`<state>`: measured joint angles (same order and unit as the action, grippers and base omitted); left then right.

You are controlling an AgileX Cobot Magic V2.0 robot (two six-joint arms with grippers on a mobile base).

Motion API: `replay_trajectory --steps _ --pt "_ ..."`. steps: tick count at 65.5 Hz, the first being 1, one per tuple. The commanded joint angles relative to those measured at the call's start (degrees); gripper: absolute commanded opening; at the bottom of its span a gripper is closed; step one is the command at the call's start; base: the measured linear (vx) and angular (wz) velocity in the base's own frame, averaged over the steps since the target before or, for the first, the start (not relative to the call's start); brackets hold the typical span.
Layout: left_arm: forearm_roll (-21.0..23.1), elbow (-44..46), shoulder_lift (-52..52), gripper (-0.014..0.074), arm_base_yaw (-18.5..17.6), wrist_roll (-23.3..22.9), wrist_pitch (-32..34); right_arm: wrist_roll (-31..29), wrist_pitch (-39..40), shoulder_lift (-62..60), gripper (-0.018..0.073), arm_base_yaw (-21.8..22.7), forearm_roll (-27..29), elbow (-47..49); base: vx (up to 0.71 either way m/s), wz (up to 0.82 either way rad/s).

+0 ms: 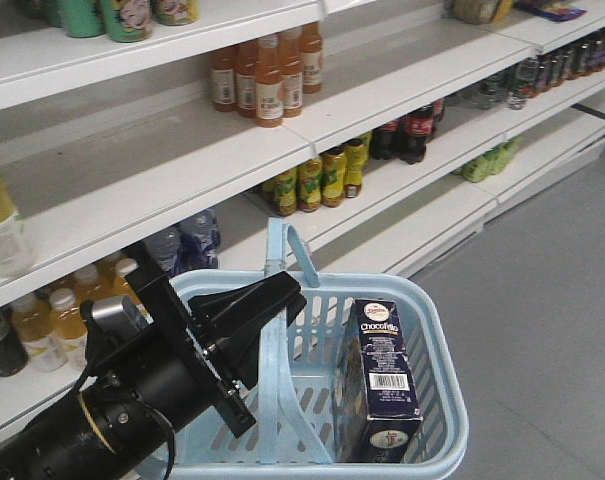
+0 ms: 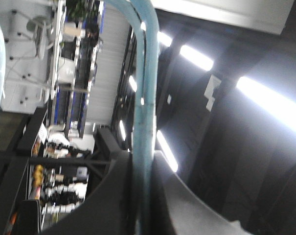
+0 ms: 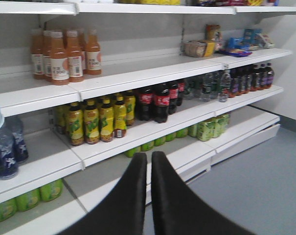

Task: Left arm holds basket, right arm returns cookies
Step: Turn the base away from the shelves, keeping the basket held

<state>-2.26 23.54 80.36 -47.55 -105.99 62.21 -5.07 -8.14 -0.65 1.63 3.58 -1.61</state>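
So the cookies box (image 1: 387, 375) is being carried upright at the right end of the basket (image 1: 444, 345), whose handle (image 1: 274, 390) is being clamped by the left gripper (image 1: 267, 300); the right gripper (image 3: 148, 161) is being held shut, empty, and the box is looking like light, stiff-ish, crushable cardboard, probably best pinched across the narrow top.

One basket (image 1: 382, 284), one cookies box (image 1: 387, 375), perhaps six orange juice bottles (image 3: 59, 58) shelved.

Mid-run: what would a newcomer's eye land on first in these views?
The light blue basket, low in the front view, with the navy cookies box standing inside at its right. The left gripper is clamped on its handle; the right gripper, shut and empty, faces the drink shelves.
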Motion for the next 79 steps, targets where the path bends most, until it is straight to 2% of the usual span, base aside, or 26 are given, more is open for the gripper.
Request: replay_trajectory --steps 1,79 --pt "0.4 1.5 -1.7 -0.0003 -0.4 -0.1 16.4 -0.5 4.3 -0.7 -0.0003 0.0 -0.2 -1.0 0.03 -0.56" --pt "0.4 1.5 -1.7 -0.0003 -0.4 -0.1 16.4 -0.5 4.3 -0.7 -0.0003 0.0 -0.2 -1.0 -0.03 -0.50"
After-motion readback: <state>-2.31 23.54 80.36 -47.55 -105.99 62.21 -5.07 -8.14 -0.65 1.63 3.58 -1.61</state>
